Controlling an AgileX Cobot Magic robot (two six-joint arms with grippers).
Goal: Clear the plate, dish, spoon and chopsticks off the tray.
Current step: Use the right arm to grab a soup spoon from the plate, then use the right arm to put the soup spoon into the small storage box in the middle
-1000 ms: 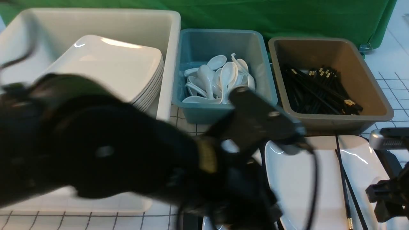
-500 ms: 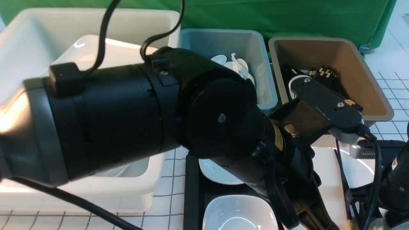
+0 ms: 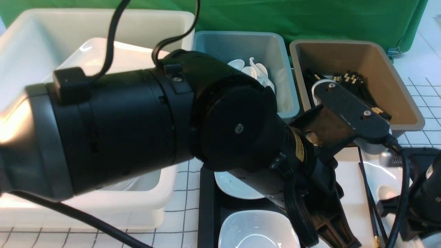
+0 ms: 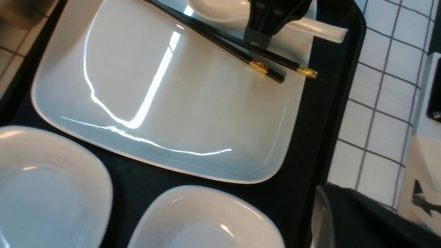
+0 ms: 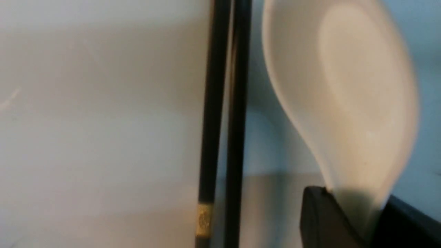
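Glossy white spoon [image 5: 344, 103], light, stiff, slippery and likely chippable, beside the chopsticks [image 5: 213, 103] on the plate [image 4: 172, 103]; right jaws clamp its thick handle, left jaws are together.

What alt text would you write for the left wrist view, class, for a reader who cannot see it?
A large white plate lies on a black tray, black chopsticks resting across one corner. Beside them the right claw grips a white spoon; two small white dishes sit near the plate.
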